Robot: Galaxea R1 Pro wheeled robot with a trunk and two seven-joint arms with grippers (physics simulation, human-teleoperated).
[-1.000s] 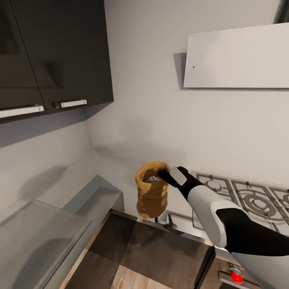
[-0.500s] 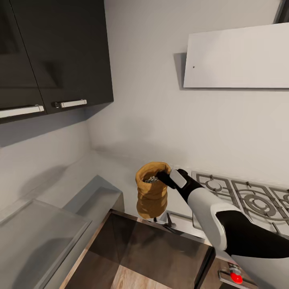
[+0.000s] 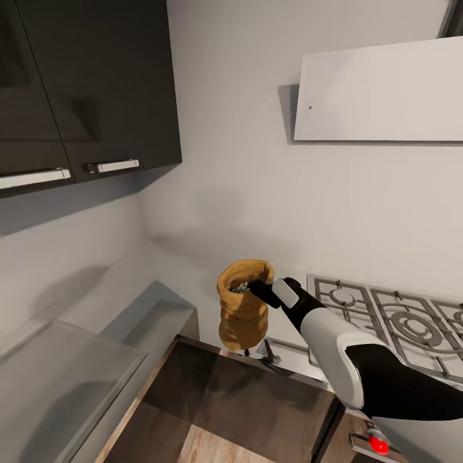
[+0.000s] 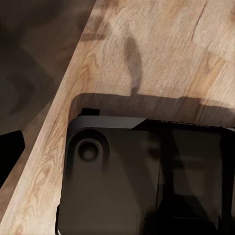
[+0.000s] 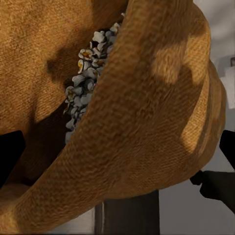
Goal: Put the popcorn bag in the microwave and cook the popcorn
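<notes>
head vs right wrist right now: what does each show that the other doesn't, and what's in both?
Head view: dark upper cabinets with metal handles, the gas hob, a white wall panel, the grey countertop, and the right arm reaching out, its right claw at the sack's rim.

Right wrist view: a close look into the sack's mouth, where small pale popcorn pieces lie inside, plus the coarse weave of the rolled rim.

Both: the popcorn bag, tan and crumpled, upright, with the claw at its rim; its contents are just a speck from the head.
</notes>
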